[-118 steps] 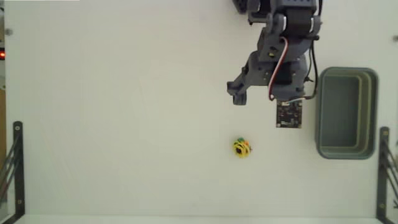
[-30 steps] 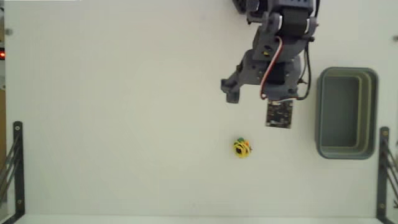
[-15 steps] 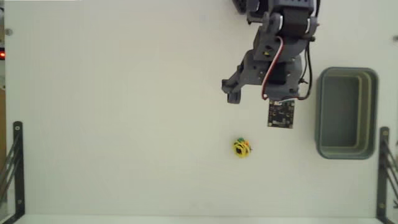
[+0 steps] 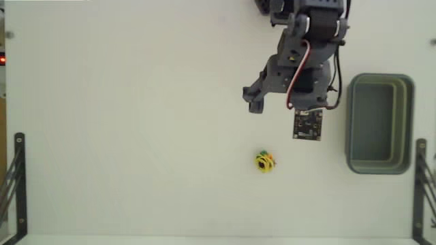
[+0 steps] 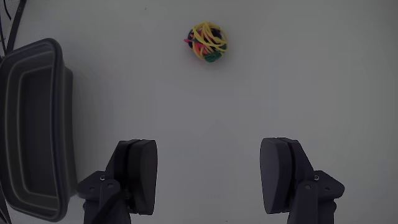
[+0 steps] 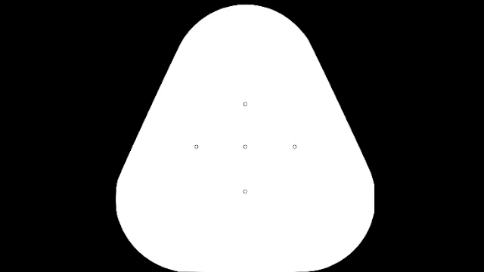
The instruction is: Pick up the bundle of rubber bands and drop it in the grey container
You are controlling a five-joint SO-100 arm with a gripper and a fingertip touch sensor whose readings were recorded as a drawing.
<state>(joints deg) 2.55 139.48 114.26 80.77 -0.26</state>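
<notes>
Claw (image 5: pixel 211 171) wide apart — empty, rubber-band bundle (image 5: pixel 208 42) beyond, untouched

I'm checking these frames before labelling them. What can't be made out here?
- Grey container: the wrist view's left edge cuts it off.
- Bundle of rubber bands: too small in the fixed view to count loops.
- Arm base: cut off by the fixed view's top edge.
- Gripper fingertips: hidden under the arm in the fixed view.
</notes>
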